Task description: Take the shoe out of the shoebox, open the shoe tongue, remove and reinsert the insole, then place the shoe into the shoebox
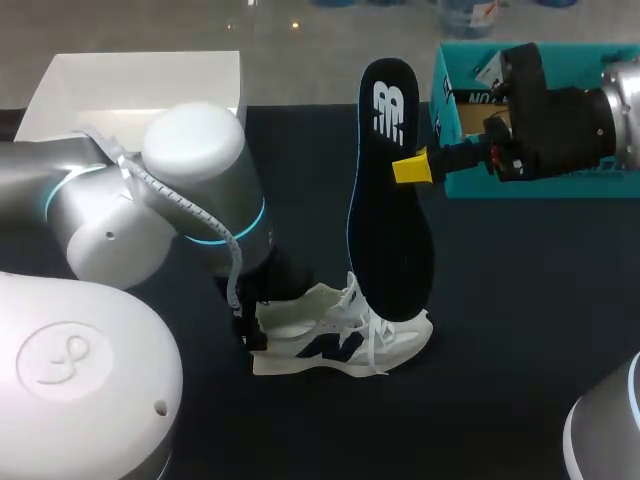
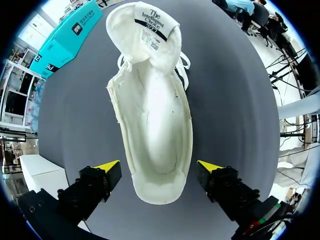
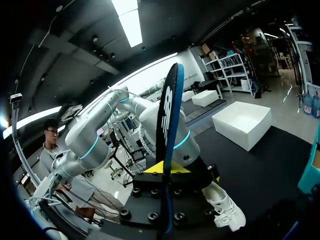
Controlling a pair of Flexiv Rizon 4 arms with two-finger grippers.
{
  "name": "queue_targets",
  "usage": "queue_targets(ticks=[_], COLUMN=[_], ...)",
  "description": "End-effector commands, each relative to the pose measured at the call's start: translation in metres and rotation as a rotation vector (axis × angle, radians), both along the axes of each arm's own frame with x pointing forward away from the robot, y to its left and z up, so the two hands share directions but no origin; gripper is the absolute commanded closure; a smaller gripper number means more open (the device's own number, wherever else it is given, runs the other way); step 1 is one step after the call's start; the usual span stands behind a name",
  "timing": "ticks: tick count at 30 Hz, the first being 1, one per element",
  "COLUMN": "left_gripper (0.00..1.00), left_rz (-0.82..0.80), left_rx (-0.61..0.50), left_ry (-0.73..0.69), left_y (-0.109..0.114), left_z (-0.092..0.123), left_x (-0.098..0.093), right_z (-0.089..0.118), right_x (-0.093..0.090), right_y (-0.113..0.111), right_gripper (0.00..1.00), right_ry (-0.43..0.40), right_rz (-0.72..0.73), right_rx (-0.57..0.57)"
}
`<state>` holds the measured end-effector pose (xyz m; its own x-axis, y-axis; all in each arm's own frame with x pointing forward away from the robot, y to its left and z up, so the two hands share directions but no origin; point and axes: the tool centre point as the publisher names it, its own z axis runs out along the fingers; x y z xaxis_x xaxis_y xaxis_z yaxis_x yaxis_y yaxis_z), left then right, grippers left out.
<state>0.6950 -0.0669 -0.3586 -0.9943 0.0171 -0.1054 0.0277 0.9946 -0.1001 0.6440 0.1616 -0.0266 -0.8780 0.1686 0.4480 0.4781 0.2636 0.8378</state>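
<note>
A white sneaker [image 1: 335,340] with dark side marks lies on the dark table [image 1: 500,330]. Its mouth faces my left gripper [image 2: 159,172], and the tongue [image 2: 145,25] is folded back, so the bare white inside [image 2: 160,125] shows. The left gripper is open, with the shoe's heel between its yellow fingertips [image 2: 107,166] but not touched by them. My right gripper [image 1: 412,168] is shut on a black insole [image 1: 388,190] with a white logo. The insole [image 3: 166,130] shows its broad face above the shoe, its lower end near the laces.
A teal shoebox [image 1: 470,110] sits at the back right, partly behind my right arm. A white box stands at the back left. My left arm [image 1: 190,200] covers the table's left part.
</note>
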Motion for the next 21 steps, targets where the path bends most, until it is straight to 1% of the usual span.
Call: queue_targets(ticks=[1, 4, 6, 10, 12, 14, 21], left_gripper=[0.00, 0.00, 0.00, 0.00, 0.00, 0.00, 0.00], left_rz=[-0.001, -0.001, -0.029, -0.034, -0.052, -0.044, -0.044], left_rx=[0.000, 0.000, -0.050, -0.117, -0.143, -0.138, -0.124], left_ry=[-0.003, -0.003, 0.025, 0.059, 0.067, 0.054, 0.045], left_y=[0.001, 0.001, 0.001, -0.003, -0.006, -0.011, -0.046], left_z=[0.001, 0.001, 0.008, 0.023, 0.029, 0.030, 0.021], left_x=[-0.001, -0.001, -0.004, -0.003, -0.002, 0.001, 0.025], right_z=[-0.001, -0.001, -0.001, -0.001, -0.001, -0.001, -0.001], right_x=[0.001, 0.001, 0.001, 0.001, 0.001, 0.001, 0.001], right_y=[0.002, 0.002, 0.002, 0.002, 0.002, 0.002, 0.002], right_gripper=[1.00, 1.00, 1.00, 1.00, 1.00, 1.00, 1.00], right_ry=[0.001, 0.001, 0.001, 0.001, 0.001, 0.001, 0.001], right_rz=[0.000, 0.000, 0.000, 0.000, 0.000, 0.000, 0.000], right_rx=[0.000, 0.000, 0.000, 0.000, 0.000, 0.000, 0.000])
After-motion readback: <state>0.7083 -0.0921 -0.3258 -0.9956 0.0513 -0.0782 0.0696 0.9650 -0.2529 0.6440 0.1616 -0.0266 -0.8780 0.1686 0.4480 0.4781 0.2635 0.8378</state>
